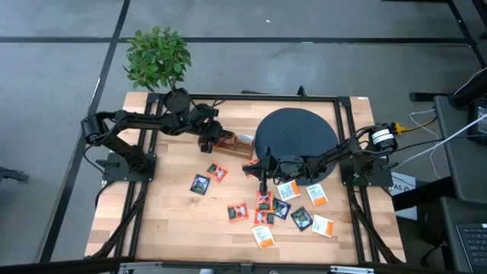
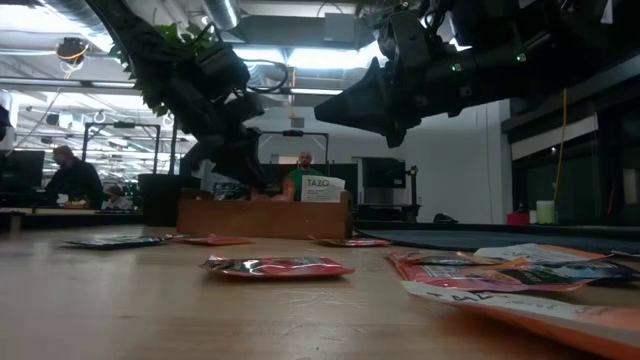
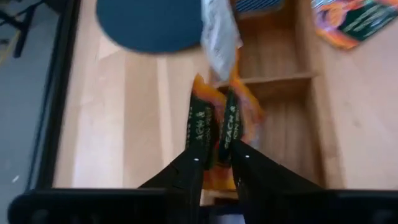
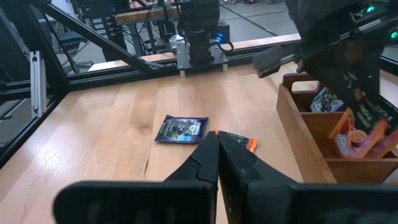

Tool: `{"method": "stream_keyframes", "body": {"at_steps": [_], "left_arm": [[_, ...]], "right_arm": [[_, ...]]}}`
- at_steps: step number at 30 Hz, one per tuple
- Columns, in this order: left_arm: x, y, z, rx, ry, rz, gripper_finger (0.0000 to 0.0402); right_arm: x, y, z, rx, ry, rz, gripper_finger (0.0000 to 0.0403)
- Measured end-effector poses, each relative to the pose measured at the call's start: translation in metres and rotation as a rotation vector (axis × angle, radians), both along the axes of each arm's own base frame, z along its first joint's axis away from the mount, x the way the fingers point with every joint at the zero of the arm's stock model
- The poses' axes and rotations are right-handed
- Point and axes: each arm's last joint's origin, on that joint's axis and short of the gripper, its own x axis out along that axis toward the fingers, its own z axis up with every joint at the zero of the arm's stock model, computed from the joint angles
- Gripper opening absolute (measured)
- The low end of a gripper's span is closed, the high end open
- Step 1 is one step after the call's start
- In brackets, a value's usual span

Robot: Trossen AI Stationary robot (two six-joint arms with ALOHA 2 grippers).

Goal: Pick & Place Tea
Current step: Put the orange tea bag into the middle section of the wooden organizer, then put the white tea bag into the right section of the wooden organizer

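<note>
Risk sits mostly at the left claw (image 3: pixel 216 163), poised over the wooden tray (image 1: pixel 228 143) with an orange sachet (image 3: pixel 219 127) standing on edge between its fingers; the fingers look barely parted around the packet, though whether they grip it or have just let go I cannot tell. If the sachet is released from this height and tilt, it could catch on the thin divider of the compartment, lean against the white sachet (image 3: pixel 219 34) already propped in the next slot, or slide out over the low wall onto the bench (image 1: pixel 167 213). Foil-like packets are slick and limp, so a light pinch may also let it rotate and drop crooked. The right claw (image 4: pixel 218 144) hangs just above the bench with fingers pressed together and nothing held, near the scattered tea (image 1: pixel 285 209); a descent here could skid a flat packet sideways instead of lifting it, since the sachets lie flush on the wood with no raised edge, and several overlap each other. The two arms work close together near the tray end, so a collision is a fair worry. Materials: bench is pale, smooth plank wood with visible grain; tray is darker finished wood, long, boxy, with partitioned cells; sachets are small flat squares, glossy, some dark with green, some red-orange, some white with orange. A matte black disc (image 1: pixel 295 135) lies beside the tray, and a leafy green plant (image 1: pixel 157 57) stands at the far corner
</note>
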Motion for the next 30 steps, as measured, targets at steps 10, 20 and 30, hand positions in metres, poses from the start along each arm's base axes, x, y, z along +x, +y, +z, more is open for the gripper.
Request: {"method": "stream_keyframes", "body": {"at_steps": [10,20,30], "left_arm": [[0.002,-0.001,0.001,0.040,-0.008,-0.021,0.0088],[-0.001,-0.008,0.020,0.079,-0.073,-0.043,0.0083],[-0.008,-0.038,0.054,0.102,-0.174,-0.038,0.0082]], "right_arm": [[0.000,0.000,0.000,0.000,0.001,0.000,0.0010],[0.000,0.000,-0.001,-0.004,0.011,0.000,0.0010],[-0.002,0.000,0.004,-0.008,0.013,0.001,0.0010]]}}
